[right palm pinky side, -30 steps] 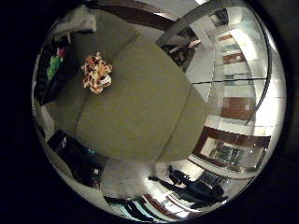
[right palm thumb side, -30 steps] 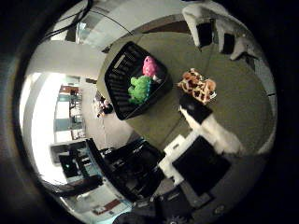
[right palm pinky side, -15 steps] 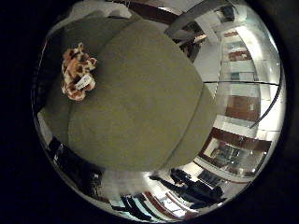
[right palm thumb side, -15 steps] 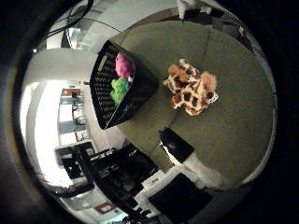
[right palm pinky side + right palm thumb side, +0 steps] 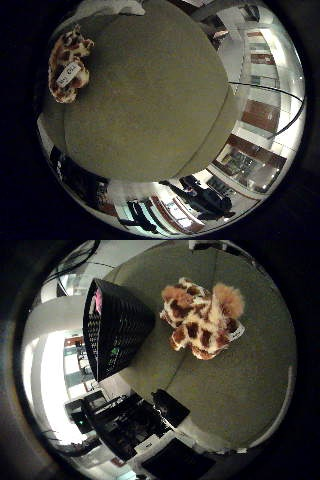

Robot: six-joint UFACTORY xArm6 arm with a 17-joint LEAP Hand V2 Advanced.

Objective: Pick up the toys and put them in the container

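Olive-green surface [image 5: 150,95]: broad and padded-looking, with a seam across it; most of it bare, edges rounding off to the room's floor on several sides.

Black mesh container [image 5: 116,327]: stands on the surface near one edge; something pink and something green show through its wall.

Spotted plush toy [image 5: 202,322]: brown, cream and orange, with a white tag; lies on the surface just beside the container, apart from it, close under the palm.

Robot hand: a dark part [image 5: 170,407] shows low in the thumb-side view; whether the fingers are spread or curled, I cannot tell.

Step in hand, as I judge it: descend on the toy. Best centred over its bulk, fingers closing round the body rather than a limb. Open room lies away from the container; keep clear of that wall and the surface edge behind it.
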